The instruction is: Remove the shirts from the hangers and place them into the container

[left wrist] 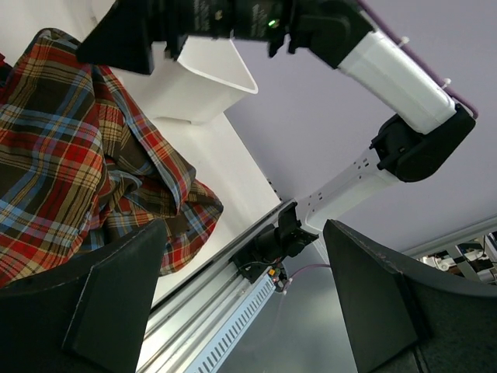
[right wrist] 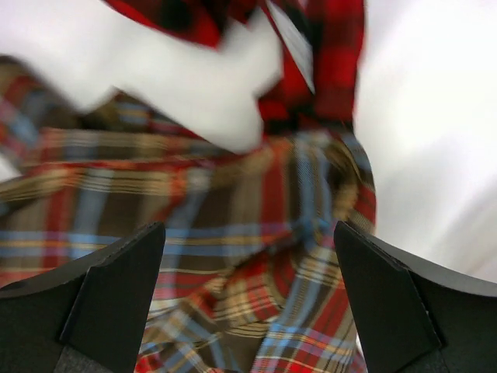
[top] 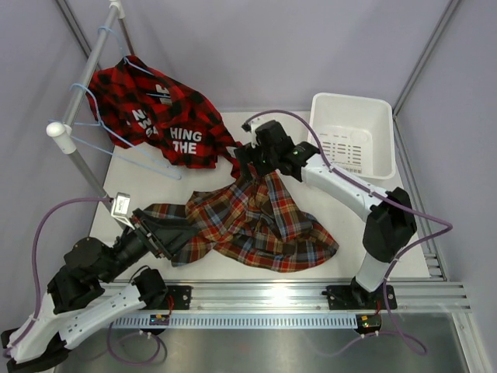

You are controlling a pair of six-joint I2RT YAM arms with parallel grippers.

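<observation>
At far left the red-and-black check shirt [top: 155,116] hangs on a thin light-blue wire hanger [top: 140,162], its soft flannel draped in folds. Lifting it at the collar or shoulder should slip it free. The left claw [top: 172,231] is released and empty at the left edge of the multicolour plaid shirt [top: 260,221], which lies crumpled mid-bench [top: 225,268]. The cloth looks light, limp and not slippery, so a thick fold is the place to pinch. The right claw [top: 247,159] hovers released over its far edge. The smooth, rigid white plastic basket [top: 349,99] stands far right, empty.
</observation>
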